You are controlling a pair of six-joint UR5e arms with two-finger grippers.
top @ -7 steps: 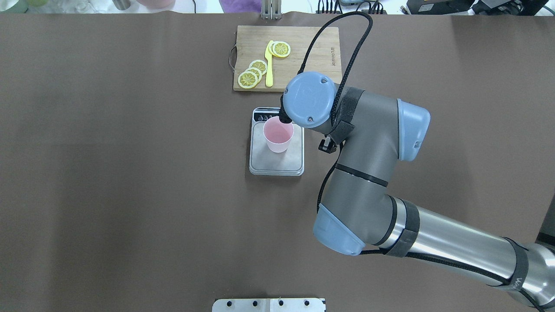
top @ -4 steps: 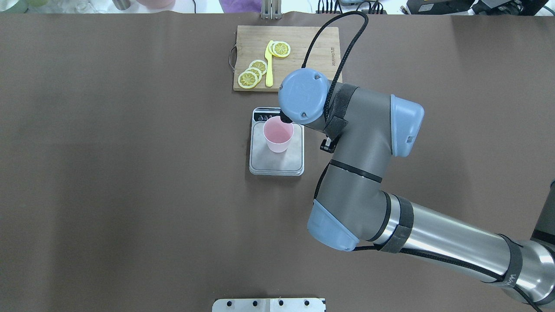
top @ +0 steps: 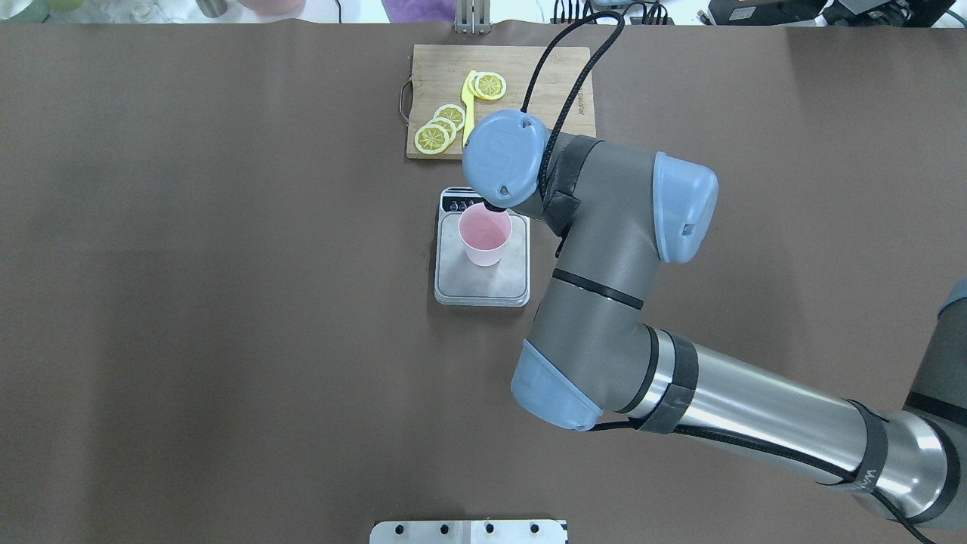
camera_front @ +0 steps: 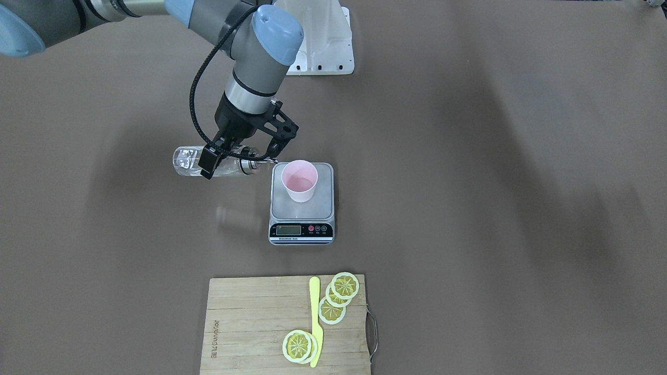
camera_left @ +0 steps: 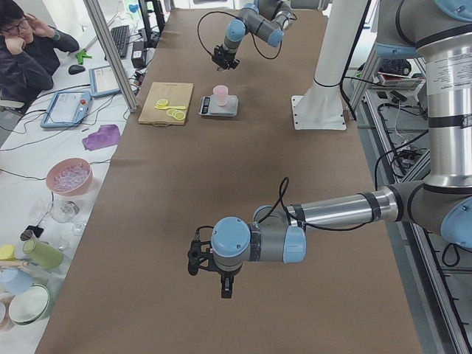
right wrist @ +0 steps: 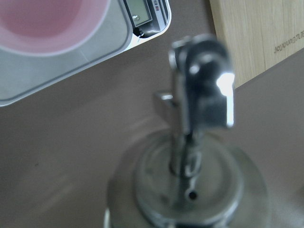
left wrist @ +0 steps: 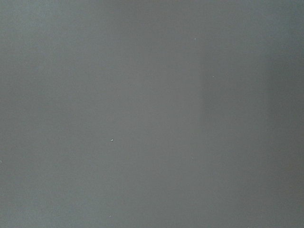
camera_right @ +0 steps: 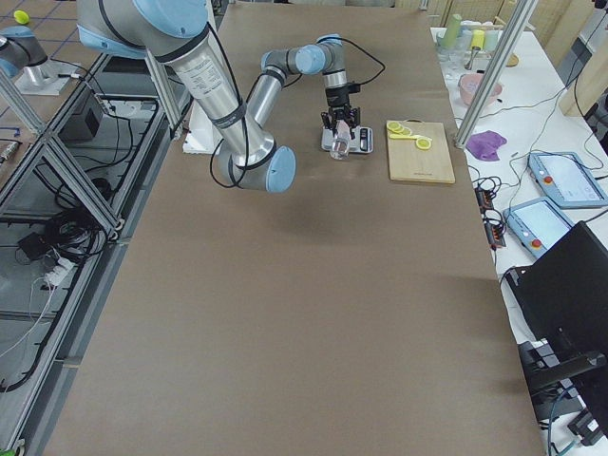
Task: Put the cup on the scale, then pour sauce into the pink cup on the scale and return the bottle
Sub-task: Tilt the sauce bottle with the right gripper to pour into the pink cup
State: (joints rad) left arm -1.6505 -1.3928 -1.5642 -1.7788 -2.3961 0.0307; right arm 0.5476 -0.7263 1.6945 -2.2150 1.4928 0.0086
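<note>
Now the right pincer swings the bottle toward the cup.

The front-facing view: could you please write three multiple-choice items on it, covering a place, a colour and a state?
1. Where does the cup stand? A on the scale; B beside it; C on bare table.
2. What colour is the knife on the board? A red; B yellow; C blue.
3. How is the bottle in the right end effector? A upright; B on its side; C dropped.

A, it sits on the platform; B, wholly yellow; B, held level, spout toward the cup.
</note>
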